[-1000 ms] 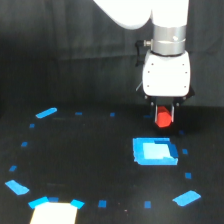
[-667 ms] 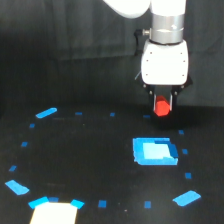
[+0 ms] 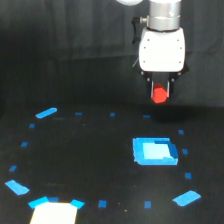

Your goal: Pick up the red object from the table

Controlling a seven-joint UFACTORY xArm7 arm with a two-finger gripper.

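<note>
1. Exterior view, upper right of the frame: my end effector [image 3: 159,93] hangs below its white body, closed around the red object [image 3: 159,94], which sits between the two dark fingers with its lower end poking out beneath them.

2. The red object is clear of the bench [image 3: 90,165]; black background shows between it and the surface below, so I judge the pick-up essentially made.

3. Handling, as a judgement: the red object looks small, angular and rigid, narrower than my white body, and probably light. Its smooth flat side could let it slip or twist, so the sensible hold is across its middle with the fingers on opposite sides, which is roughly where they appear to be. I cannot tell how deep it sits in the fingers.

4. The bench is a wide flat black surface. A bright blue square patch [image 3: 154,151] lies in the lower right, below and just left of my hold. Small blue tape marks [image 3: 46,113] ring the middle of the frame.

5. A pale rectangle [image 3: 55,212] sits at the bottom left edge. The room behind is dark and featureless.
</note>
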